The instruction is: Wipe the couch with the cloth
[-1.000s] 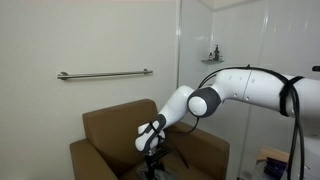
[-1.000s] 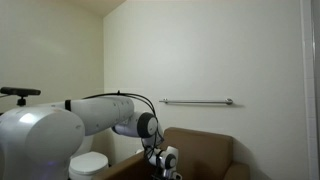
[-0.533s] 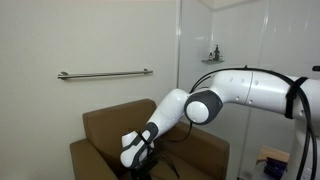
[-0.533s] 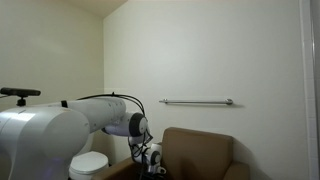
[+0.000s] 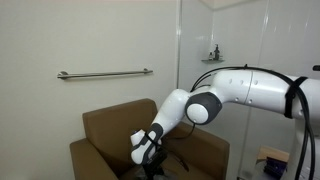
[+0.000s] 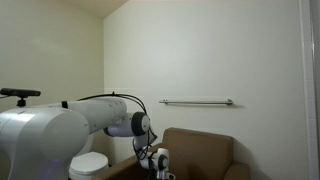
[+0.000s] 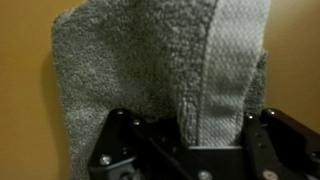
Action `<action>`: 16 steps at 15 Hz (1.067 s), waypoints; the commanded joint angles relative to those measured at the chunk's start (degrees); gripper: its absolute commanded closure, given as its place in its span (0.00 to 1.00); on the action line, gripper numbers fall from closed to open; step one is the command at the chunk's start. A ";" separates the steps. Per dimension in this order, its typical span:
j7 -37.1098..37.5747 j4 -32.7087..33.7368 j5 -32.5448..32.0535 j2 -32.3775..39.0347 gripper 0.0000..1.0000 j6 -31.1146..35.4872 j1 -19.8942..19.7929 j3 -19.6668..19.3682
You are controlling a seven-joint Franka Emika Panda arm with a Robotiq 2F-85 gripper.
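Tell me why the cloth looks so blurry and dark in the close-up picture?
In the wrist view the cloth sits right at the lens, so it looks soft and dim; in both exterior views the couch and wall are evenly lit, only small and slightly grainy.

Grey terry cloth (image 7: 150, 70), folded over with a paler hemmed band on top, is pinched between the gripper fingers above the brown couch (image 5: 105, 125) seat.
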 commanded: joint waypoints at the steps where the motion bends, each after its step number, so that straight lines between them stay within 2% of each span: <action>1: 3.91 -4.30 -2.07 -0.06 0.97 0.98 -4.43 -2.85; 5: 4.56 -6.43 -1.44 -0.45 0.97 0.85 -9.19 -3.57; 6: 4.11 -5.03 -1.32 0.41 0.97 -0.19 -10.14 -3.46; 10: 1.00 -2.94 -0.86 0.58 0.97 -2.13 -11.75 -0.44; 16: -4.23 0.73 -1.96 0.41 0.96 -2.44 -8.07 5.03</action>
